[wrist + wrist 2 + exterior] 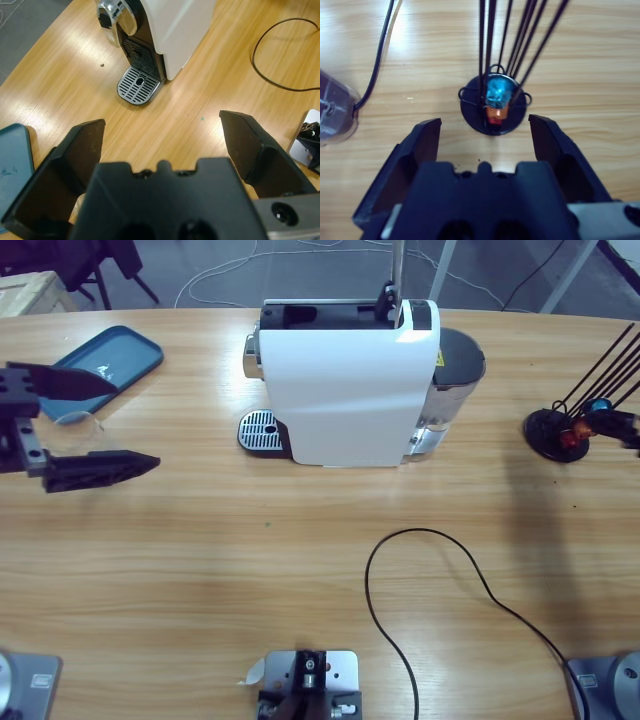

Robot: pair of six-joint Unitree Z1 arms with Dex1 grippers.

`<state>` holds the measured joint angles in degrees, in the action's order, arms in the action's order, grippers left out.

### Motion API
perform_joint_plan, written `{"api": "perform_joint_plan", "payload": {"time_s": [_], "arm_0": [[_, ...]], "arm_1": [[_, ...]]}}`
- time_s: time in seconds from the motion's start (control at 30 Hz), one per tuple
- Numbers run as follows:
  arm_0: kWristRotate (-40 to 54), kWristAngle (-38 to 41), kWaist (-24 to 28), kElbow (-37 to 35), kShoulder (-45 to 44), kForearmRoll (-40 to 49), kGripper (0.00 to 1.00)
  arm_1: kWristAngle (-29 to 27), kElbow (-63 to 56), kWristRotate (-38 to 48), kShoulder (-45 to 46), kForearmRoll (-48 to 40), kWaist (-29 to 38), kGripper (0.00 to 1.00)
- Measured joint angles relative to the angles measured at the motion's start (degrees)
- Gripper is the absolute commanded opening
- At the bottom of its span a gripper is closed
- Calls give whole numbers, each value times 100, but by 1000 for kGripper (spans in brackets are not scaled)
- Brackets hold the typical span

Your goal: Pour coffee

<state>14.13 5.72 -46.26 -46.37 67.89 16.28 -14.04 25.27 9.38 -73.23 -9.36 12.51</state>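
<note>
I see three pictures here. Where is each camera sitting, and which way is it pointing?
High view: fixed above the table, looking down on the coffee machine; left gripper shows at the left edge.
Left wrist view: on the left arm, looking past its open gripper at the machine's drip tray.
Right wrist view: on the right arm, looking past its open gripper at the capsule rack.
Shared: the high and left wrist views both show the machine.

Occlusions and cut-offs
Blue plastic tray (pixel 12 165) clipped at frame edge; white boxy coffee machine (pixel 175 30) top cut off.
</note>
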Motion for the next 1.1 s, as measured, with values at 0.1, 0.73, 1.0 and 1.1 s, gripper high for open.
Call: {"api": "perform_joint_plan", "payload": {"time_s": [0.1,0.73,1.0,1.1], "arm_0": [[-129,-105,0,15,-84,-8,1000],[-417,-737,-45,-5,-96,-456,1000],[-473,-742,-82,-5,-87,-524,1000],[-483,-742,-104,-5,-85,-524,1000]], "arm_1": [[-5,-270,102,-449,-761,-82,746],[-64,-489,112,-1195,-1887,-477,338],[-81,-554,11,-1195,-1894,-477,177],[-82,-554,-6,-1194,-1899,-480,177]]}}
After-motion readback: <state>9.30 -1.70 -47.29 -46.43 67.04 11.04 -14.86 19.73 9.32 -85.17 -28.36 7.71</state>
